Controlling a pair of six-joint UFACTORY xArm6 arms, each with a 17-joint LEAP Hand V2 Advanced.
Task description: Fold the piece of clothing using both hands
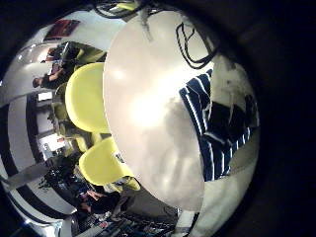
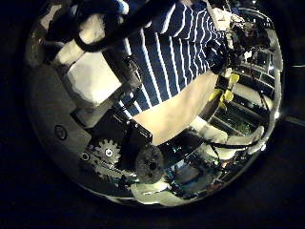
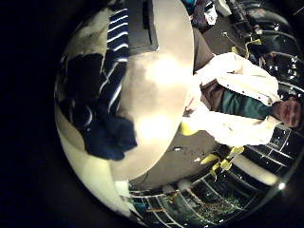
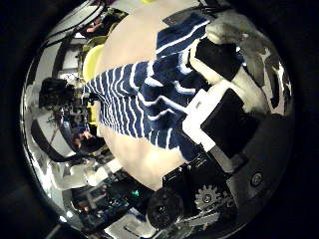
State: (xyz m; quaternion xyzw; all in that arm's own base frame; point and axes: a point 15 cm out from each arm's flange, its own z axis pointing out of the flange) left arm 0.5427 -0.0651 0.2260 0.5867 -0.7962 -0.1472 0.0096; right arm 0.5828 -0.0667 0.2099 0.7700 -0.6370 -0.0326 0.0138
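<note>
A striped garment [image 1: 209, 118] lies bunched near the edge of a round table [image 1: 148, 109] in the left little finger side palm view. In the left thumb side palm view the garment [image 2: 176, 52] is close to the palm and runs under the left hand's [image 2: 95, 72] curled fingers. In the right thumb side palm view it [image 4: 145, 95] stretches from the right hand's [image 4: 224, 110] curled fingers out over the table [image 4: 150, 159]. In the right little finger side palm view it [image 3: 95, 95] is rumpled on the table [image 3: 161, 95], close to the palm.
Two chairs [image 1: 87, 94] [image 1: 104, 163] stand by the table's edge. A dark flat object [image 3: 142, 24] lies on the table beyond the garment. Room clutter surrounds the table.
</note>
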